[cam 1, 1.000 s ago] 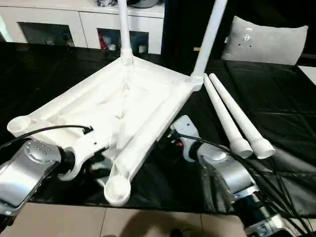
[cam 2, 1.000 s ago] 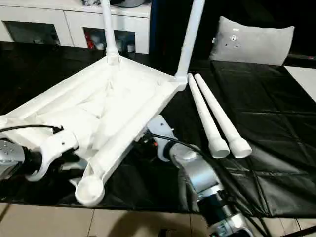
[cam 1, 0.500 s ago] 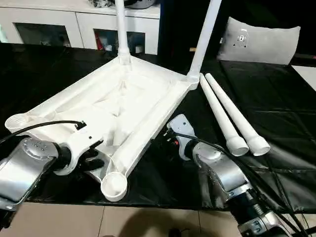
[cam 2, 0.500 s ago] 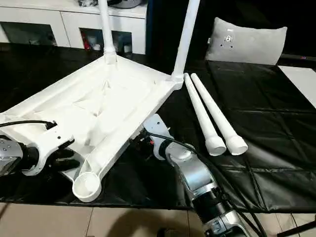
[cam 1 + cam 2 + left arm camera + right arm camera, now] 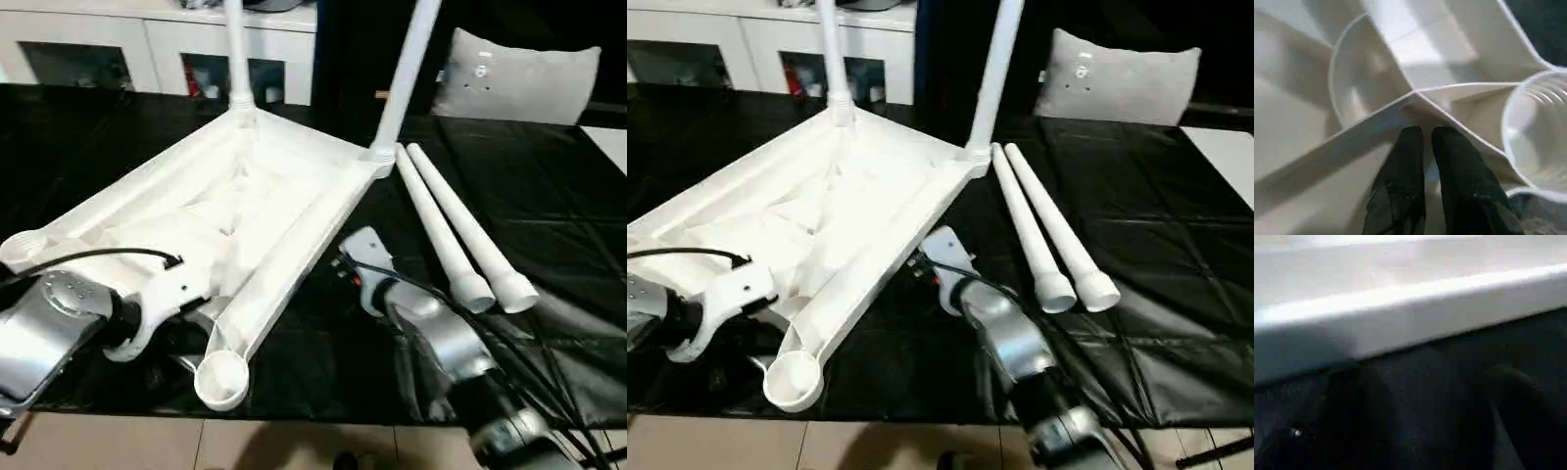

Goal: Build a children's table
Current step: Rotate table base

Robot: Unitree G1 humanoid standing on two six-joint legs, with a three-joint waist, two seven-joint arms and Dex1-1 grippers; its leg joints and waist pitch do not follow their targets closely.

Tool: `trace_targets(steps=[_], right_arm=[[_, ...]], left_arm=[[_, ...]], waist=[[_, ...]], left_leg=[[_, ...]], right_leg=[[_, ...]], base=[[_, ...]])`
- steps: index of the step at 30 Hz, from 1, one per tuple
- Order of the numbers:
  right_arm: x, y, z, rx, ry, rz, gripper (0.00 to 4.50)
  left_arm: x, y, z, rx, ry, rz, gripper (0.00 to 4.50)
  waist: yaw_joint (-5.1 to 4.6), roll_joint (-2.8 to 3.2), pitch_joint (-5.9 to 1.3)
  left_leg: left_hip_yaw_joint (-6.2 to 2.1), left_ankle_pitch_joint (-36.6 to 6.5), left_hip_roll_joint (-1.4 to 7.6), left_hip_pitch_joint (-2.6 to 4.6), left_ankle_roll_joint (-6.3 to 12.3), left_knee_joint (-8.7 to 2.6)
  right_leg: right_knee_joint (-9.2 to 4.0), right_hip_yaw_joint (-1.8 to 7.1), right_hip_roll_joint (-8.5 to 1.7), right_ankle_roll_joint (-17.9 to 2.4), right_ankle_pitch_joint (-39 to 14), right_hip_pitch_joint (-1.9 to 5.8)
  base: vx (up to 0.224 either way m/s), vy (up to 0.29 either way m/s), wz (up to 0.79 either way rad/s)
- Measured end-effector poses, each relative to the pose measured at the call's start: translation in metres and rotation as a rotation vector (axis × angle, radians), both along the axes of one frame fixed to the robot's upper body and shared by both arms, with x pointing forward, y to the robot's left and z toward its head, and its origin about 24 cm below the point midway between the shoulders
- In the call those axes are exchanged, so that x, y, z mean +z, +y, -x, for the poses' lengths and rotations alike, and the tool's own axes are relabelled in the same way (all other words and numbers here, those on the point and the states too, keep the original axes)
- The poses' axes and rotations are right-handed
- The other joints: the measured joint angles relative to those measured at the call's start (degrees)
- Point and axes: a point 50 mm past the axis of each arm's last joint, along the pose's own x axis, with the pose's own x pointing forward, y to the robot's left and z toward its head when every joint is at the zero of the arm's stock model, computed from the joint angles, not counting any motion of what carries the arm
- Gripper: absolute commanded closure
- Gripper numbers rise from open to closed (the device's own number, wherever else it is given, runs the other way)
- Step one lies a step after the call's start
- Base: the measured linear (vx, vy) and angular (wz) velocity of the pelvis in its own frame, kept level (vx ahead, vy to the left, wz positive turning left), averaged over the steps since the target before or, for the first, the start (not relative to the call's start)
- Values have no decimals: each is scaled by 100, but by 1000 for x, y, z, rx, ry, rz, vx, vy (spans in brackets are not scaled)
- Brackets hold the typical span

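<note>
Children's table upside down on black tabletop, near corner socket toward camera; two fitted legs cut off above. Two loose legs lie alongside, right. Left gripper fingers nearly together at a rib; right gripper beside table edge, grip unclear.

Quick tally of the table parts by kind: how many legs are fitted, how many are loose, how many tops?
Fitted legs: 2
Loose legs: 2
Tabletop: 1
Total: 5
</note>
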Motion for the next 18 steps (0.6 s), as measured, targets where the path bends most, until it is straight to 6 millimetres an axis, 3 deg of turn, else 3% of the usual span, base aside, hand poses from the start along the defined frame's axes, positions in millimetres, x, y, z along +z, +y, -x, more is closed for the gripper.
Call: trace_targets(steps=[8,18], right_arm=[[-3,7,-2,8,-2,-18,0],[-1,12,-4,9,-22,-29,0]], left_arm=[[-4,-13,-1,-41,28,53,442],[-13,-49,-17,-89,-4,170,442]], waist=[[-100,-4,0],[-188,-6,6]], left_leg=[[0,9,2,2,-10,16],[0,10,6,-11,-13,28]], right_leg=[[15,1,0,-3,3,-2],[42,3,2,-4,2,-27]], base=[[0,0,0],[0,0,0]])
